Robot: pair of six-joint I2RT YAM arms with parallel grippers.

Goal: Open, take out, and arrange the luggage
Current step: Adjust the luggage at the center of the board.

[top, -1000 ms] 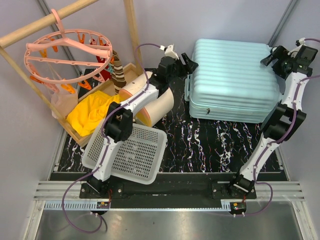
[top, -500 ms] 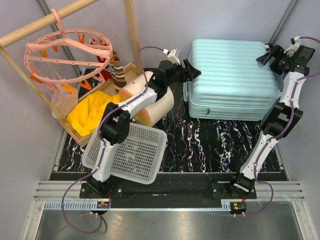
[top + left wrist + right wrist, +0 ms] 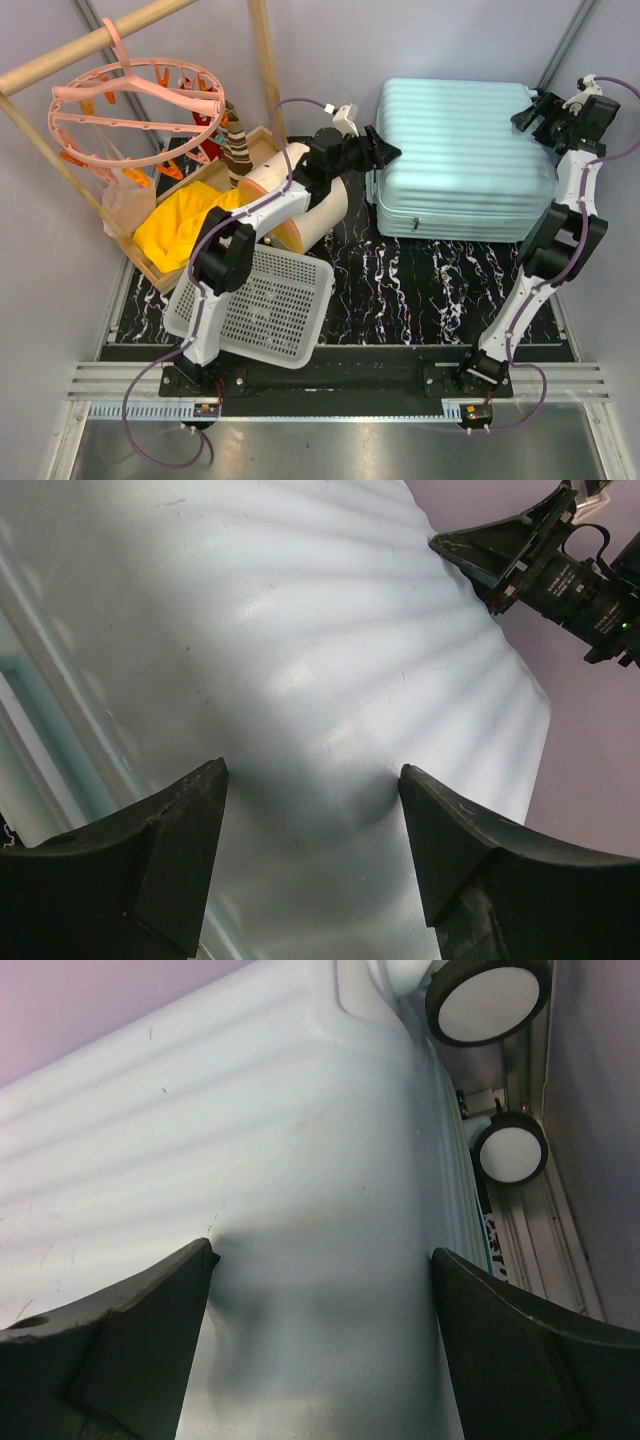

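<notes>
– Far right on the bench, is that the luggage point(image 3: 455, 160)?
– Yes. Flat, closed, long axis left-right, wheels point(image 3: 487, 1000) at the right end.
– Jaws?
– Left jaws released at its left edge, right jaws released over the far right corner. Equally near.
– Obstacles?
– Drawer box point(image 3: 300, 205) and basket point(image 3: 265, 305) sit left, not blocking.
</notes>
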